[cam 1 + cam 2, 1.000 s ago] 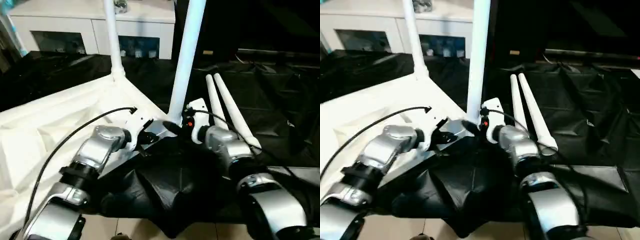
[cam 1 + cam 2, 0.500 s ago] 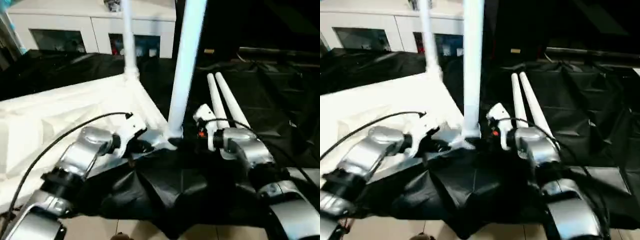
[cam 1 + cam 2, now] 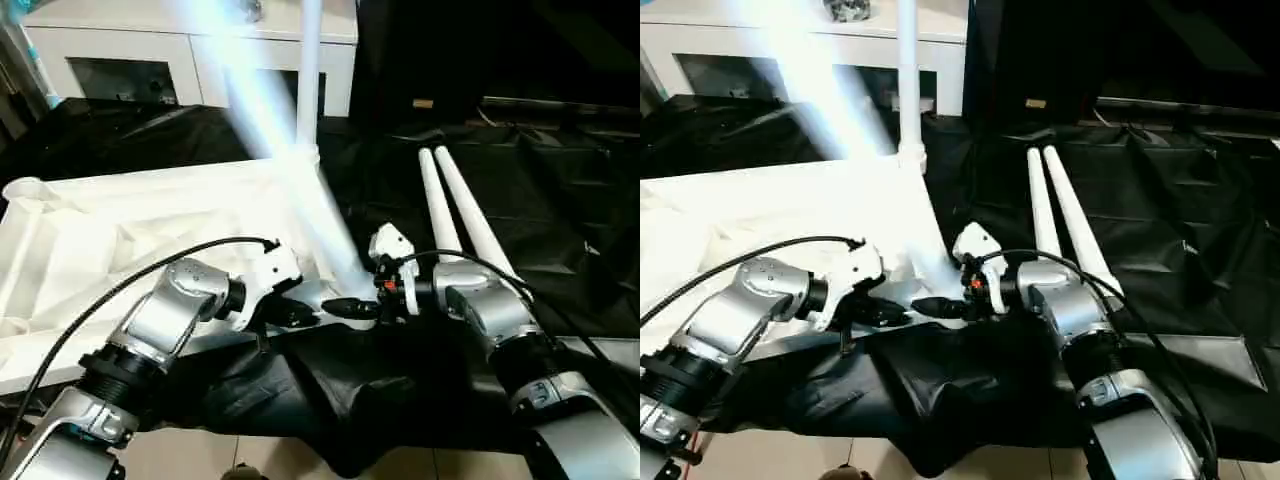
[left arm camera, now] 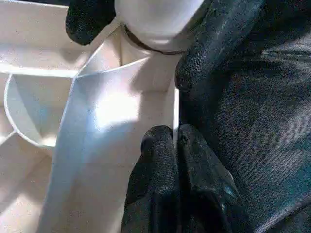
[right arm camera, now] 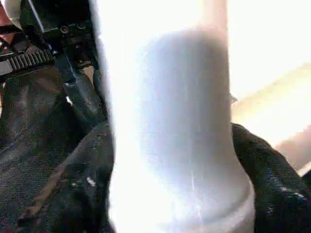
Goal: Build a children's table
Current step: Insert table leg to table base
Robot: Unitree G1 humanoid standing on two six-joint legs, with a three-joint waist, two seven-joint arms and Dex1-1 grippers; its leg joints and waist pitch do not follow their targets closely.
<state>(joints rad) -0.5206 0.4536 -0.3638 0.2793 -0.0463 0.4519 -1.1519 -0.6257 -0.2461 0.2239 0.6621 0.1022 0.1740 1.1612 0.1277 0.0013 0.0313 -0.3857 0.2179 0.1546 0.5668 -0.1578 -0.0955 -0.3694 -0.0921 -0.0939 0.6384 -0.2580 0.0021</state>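
Four long white plastic tube legs and one big square white plastic table top point(image 3: 120, 230) make up the children's table. It all sits on a wide black crinkly cloth point(image 3: 560, 200) over the work table. A white cabinet with glass doors point(image 3: 150, 50) stands behind.

The top is the biggest piece. It lies upside down, so its thin ribs and walls face up. It looks light and stiff, but wide and floppy to lift by one edge. I think the thick round corner sockets are the best places to hold it, since the thin walls could bend.

One straight leg point(image 3: 309, 70) stands up in the far corner socket. One leaning leg point(image 3: 320, 220) has its foot at the near corner socket and tips away to the left. Two loose legs point(image 3: 460, 215) lie side by side on the cloth, just right of the top. The legs are smooth, round and hollow. They look light and hard, and a bit slippery, so a grip low down near the socket should steer them best.

The right gripper point(image 3: 350, 305) hugs the bottom of the leaning leg, with one black bumpy finger point(image 4: 214, 43) on each side. The left gripper point(image 4: 176, 150) has its fingers pressed together at the thin wall by that corner. I cannot tell if the wall is pinched between them.
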